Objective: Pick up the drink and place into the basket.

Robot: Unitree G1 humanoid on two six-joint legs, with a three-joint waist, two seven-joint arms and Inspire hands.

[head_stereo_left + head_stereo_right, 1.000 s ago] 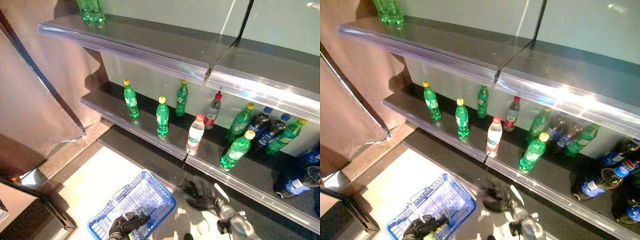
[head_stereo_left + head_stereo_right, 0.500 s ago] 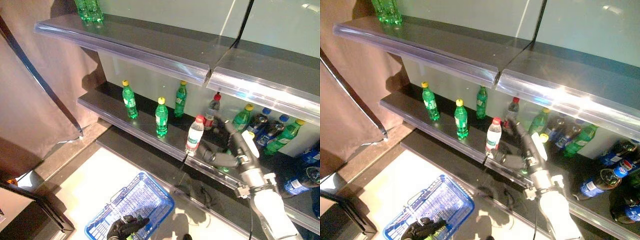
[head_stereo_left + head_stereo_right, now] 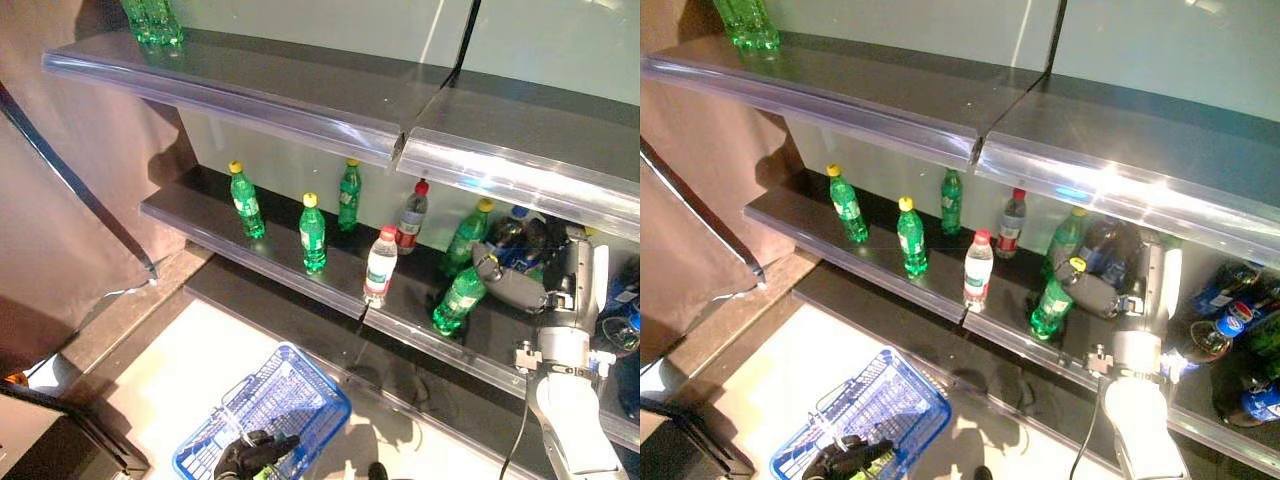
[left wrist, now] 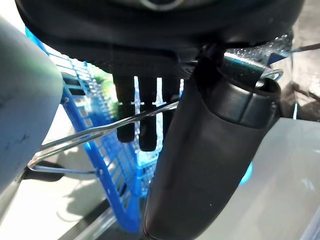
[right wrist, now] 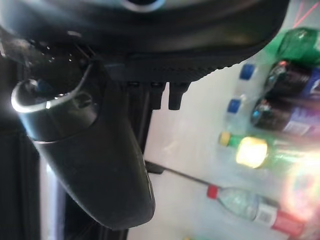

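Drinks stand on the lower shelf (image 3: 250, 245): green bottles with yellow caps (image 3: 313, 233), a clear bottle with a red cap (image 3: 379, 266) at the front, and dark cola bottles (image 3: 520, 240) at the back. My right hand (image 3: 512, 286) is open inside the shelf, right beside the top of a leaning green bottle (image 3: 458, 297) and in front of the cola bottles; it holds nothing. Its wrist view shows its thumb (image 5: 95, 165) and bottles past it (image 5: 260, 152). My left hand (image 3: 250, 458) is shut on the wire handles (image 4: 100, 132) of the blue basket (image 3: 275, 395), which hangs low at the left.
An upper shelf (image 3: 300, 90) with a clear front lip overhangs the lower one, with green bottles (image 3: 150, 18) at its far left. A brown curtain (image 3: 60, 200) hangs at the left. More blue-labelled bottles (image 3: 1230, 325) lie at the lower shelf's right end.
My right arm has risen from low by the floor to the lower shelf, then moved right to beside the leaning green bottle. The camera has shifted a little. The basket hangs as before.
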